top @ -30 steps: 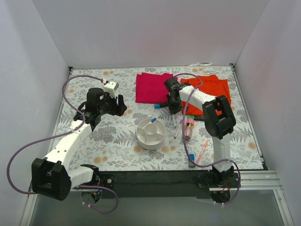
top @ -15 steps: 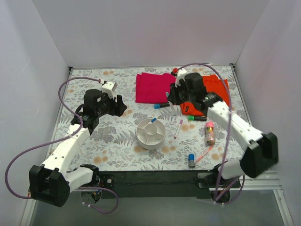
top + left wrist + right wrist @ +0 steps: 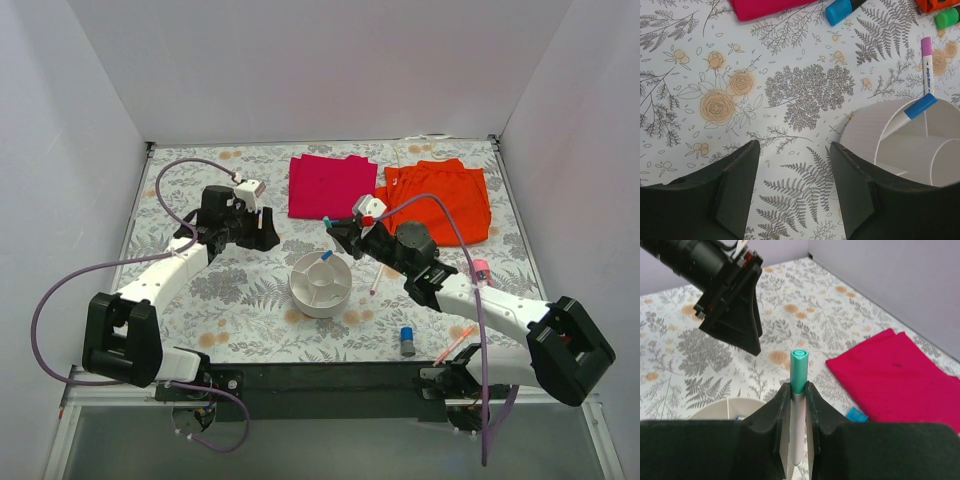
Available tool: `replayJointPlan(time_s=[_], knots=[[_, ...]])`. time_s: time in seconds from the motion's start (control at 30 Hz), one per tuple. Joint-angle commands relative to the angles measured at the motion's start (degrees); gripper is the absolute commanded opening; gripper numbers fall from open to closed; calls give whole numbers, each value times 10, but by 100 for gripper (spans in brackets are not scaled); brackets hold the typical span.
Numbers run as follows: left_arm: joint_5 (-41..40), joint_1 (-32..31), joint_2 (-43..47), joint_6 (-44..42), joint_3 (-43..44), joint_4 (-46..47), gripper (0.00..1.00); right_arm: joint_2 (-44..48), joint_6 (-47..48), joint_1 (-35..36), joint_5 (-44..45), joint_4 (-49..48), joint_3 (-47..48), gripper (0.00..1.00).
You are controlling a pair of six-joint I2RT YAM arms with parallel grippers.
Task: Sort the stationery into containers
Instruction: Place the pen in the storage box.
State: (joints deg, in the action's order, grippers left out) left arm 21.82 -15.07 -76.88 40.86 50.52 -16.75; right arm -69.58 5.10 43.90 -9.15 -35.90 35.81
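The white round organizer point(image 3: 320, 285) stands mid-table with a blue-capped pen point(image 3: 325, 258) in it. My right gripper point(image 3: 338, 232) hovers just behind its far rim, shut on a teal-capped marker point(image 3: 799, 371) that stands upright, cap up. My left gripper point(image 3: 264, 234) is open and empty, low over the mat to the organizer's left point(image 3: 795, 150). A pink-capped marker point(image 3: 378, 275), a grey-blue cylinder point(image 3: 407, 341), a pink tube point(image 3: 481, 270) and a thin orange pen point(image 3: 455, 343) lie on the mat. The left wrist view shows the organizer point(image 3: 875, 131), blue-capped point(image 3: 840, 10) and green-capped point(image 3: 946, 17) markers.
A folded magenta cloth point(image 3: 330, 185) and an orange cloth point(image 3: 440, 195) lie at the back. White walls close in the flowered mat on three sides. My left gripper point(image 3: 732, 305) shows just ahead of my right one in the right wrist view.
My right arm has swung from the orange cloth forward and left to the organizer's far rim, marker in its jaws. My left gripper has moved down. The pink tube lies further right.
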Motion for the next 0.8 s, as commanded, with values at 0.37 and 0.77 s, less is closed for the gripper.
replayJointPlan(time_s=[0.37,0.77], knots=[[-12,3,-37,-29,84,9,58,-100,-115,19,-27,-210,56,1],[-11,3,-40,-22,102,24,58,-115,-128,48,-26,-171,32,1]])
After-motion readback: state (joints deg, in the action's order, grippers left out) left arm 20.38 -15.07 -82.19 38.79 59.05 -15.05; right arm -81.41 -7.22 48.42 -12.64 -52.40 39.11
